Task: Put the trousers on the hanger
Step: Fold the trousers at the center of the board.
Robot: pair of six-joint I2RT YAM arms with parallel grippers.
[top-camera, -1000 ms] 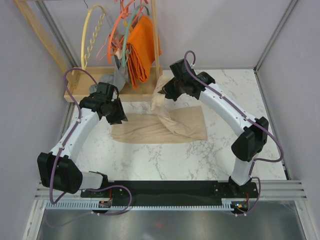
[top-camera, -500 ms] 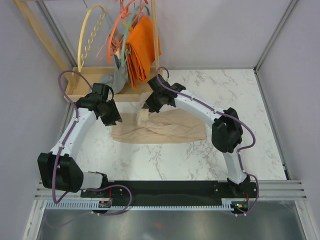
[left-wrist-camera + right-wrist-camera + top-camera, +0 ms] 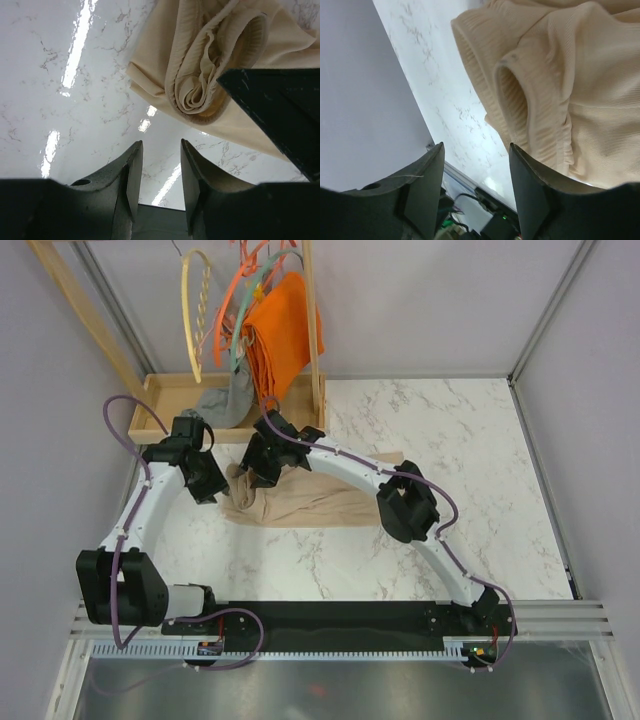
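Ribbed beige trousers [image 3: 312,508] lie bunched on veined marble table [image 3: 460,430].

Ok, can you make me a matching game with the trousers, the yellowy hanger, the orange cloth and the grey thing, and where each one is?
Things:
1. trousers
2. pale yellow hanger
3. orange cloth
4. grey garment

Places:
a. hanging bare at the left end of the rack
b. bunched up on the marble table
c. drooping down onto the wooden base
d. hanging folded, high on the rack

Pairs: 1-b, 2-a, 3-d, 4-c
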